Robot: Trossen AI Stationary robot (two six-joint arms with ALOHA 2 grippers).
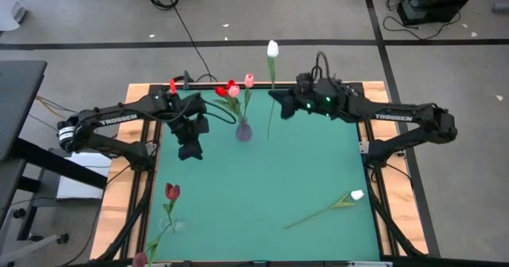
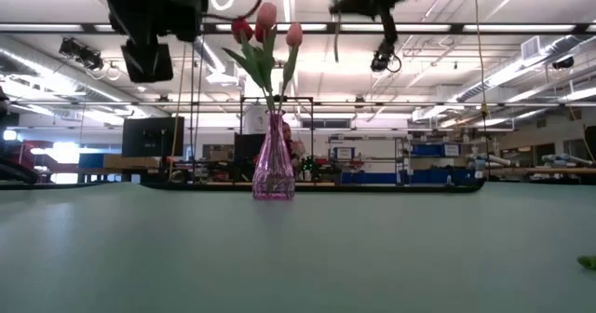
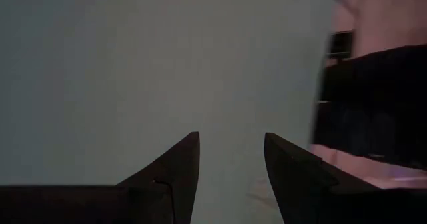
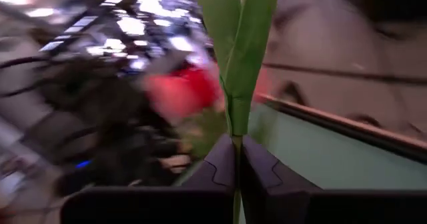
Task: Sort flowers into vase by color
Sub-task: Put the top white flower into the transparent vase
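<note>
A pink glass vase [image 1: 243,130] [image 2: 273,159] stands toward the far side of the green table and holds red and pink tulips [image 1: 233,90] [image 2: 265,26] by their stems. My right gripper [image 1: 278,102] [image 4: 237,159] is raised just right of the vase, shut on a white tulip [image 1: 273,49]. My left gripper [image 1: 189,148] [image 3: 230,159] hovers open left of the vase, over bare mat. A second white tulip [image 1: 355,195] lies flat near the right edge. A dark red tulip [image 1: 172,191] shows near the near left corner. My right gripper pinches the white tulip's thin green stem [image 4: 237,143] between its two fingers, just below the narrow leaves [image 4: 241,44]. The fingers lie across the stem. The flower is lifted clear of the table, its head toward the far edge and the lower stem [image 1: 269,132] hanging free.
The table's wooden frame [image 1: 374,88] borders the green mat. Another dark flower head [image 1: 140,259] sits at the near left edge. A leaf of the lying tulip [image 2: 587,262] shows in the low view. Open mat lies between the vase and the near edge.
</note>
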